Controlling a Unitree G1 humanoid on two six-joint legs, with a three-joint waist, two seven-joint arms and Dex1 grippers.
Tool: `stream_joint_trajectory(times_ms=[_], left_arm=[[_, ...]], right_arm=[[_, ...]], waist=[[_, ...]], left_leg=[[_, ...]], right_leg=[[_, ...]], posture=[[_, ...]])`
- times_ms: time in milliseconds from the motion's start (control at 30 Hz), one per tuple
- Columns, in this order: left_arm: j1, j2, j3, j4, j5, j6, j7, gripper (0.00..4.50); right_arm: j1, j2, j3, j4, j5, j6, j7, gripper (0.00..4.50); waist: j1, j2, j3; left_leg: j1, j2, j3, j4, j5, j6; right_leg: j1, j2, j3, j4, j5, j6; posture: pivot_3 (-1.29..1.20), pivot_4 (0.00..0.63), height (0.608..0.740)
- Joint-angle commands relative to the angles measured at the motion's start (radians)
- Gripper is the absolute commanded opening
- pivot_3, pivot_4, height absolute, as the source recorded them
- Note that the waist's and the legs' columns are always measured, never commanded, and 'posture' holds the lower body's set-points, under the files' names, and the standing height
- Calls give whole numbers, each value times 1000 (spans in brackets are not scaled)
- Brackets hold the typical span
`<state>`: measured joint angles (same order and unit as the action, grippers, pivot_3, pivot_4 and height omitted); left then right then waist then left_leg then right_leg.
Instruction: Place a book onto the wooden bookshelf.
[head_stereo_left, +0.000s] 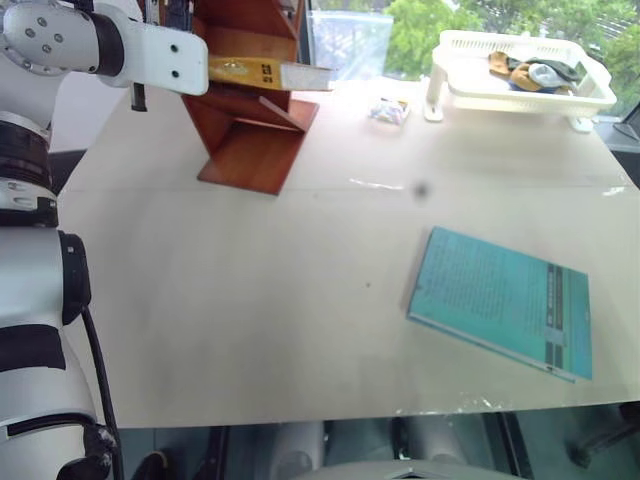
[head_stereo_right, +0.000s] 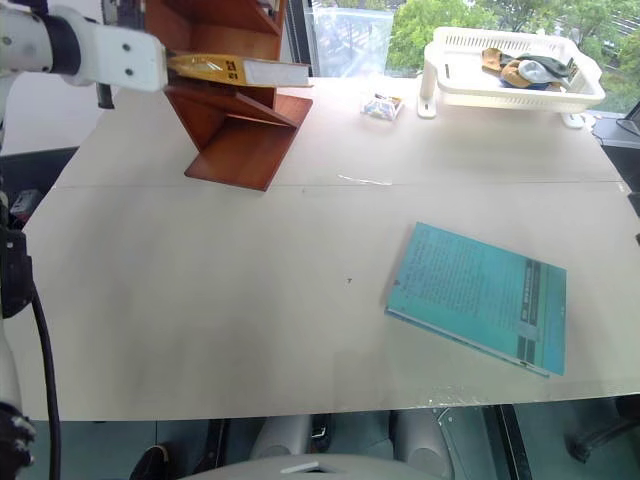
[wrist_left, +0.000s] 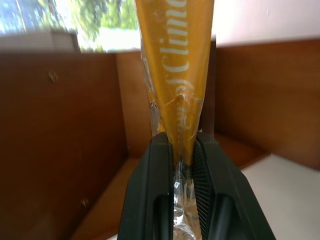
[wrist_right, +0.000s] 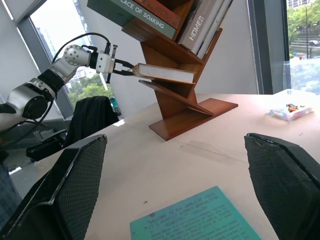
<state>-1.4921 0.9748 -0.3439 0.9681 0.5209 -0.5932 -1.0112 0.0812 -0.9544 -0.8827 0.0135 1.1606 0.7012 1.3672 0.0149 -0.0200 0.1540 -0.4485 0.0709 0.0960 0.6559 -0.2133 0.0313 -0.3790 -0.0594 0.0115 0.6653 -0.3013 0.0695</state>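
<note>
Gripping the book at the wooden bookshelf — left pincer clamped, right pincer agape.

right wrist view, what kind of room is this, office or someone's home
Probably an office or lab set up for testing: tall windows looking out on trees and buildings, a black office chair beside the broad pale table, and a reddish-brown wooden bookshelf with slanted boards holding a few books.

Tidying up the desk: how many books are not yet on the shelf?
2: the book clamped in the left end effector at the wooden bookshelf, and a teal book flat on the table. Others already stand shelved.
</note>
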Motion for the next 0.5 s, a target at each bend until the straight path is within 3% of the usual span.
stream_joint_trajectory(times_ms=[33, 100, 167, 200, 400, 500], left_arm=[[-62, 11, -18, 54, 54, -8, 61, 104], [-71, 4, -28, 75, 65, -8, 75, 104], [-79, -1, -35, 89, 79, -4, 93, 1117], [-84, -2, -39, 95, 85, -1, 105, 1418], [-101, 0, -62, 125, 134, 16, 144, 4462], [-93, 11, -54, 121, 129, 20, 131, 4462]], right_arm=[[7, 4, -56, -30, 7, -3, 4, 4500], [16, 7, -64, -37, 7, -3, 1, 4500], [24, 9, -69, -44, 5, -4, -3, 4500], [27, 10, -72, -46, 4, -5, -4, 4500], [28, 11, -76, -45, -6, -5, -6, 4500], [28, 11, -76, -45, -7, -4, -7, 4500]], waist=[[0, 0, 0], [-1, 0, 0], [-3, 0, 0], [-5, 0, 0], [-4, 0, 0], [-3, 0, 0]], left_leg=[[0, 0, 0, 0, 0, 0], [1, 0, 0, 0, 0, 0], [1, 1, 0, 0, -1, 1], [2, 1, 0, 0, -2, 3], [1, 2, 1, 7, -2, 3], [0, 2, 1, 9, -2, 3]], right_leg=[[0, 0, 0, 0, 0, 0], [0, 0, 0, 2, 0, 0], [0, 1, 0, 4, 0, 0], [-1, 1, 1, 5, 0, 0], [-2, 2, 3, 10, 0, 0], [-2, 2, 3, 12, 0, 0]], posture=[[0, 150, 740], [0, 150, 740], [0, 150, 740], [0, 150, 740], [0, 150, 740], [0, 150, 740]])
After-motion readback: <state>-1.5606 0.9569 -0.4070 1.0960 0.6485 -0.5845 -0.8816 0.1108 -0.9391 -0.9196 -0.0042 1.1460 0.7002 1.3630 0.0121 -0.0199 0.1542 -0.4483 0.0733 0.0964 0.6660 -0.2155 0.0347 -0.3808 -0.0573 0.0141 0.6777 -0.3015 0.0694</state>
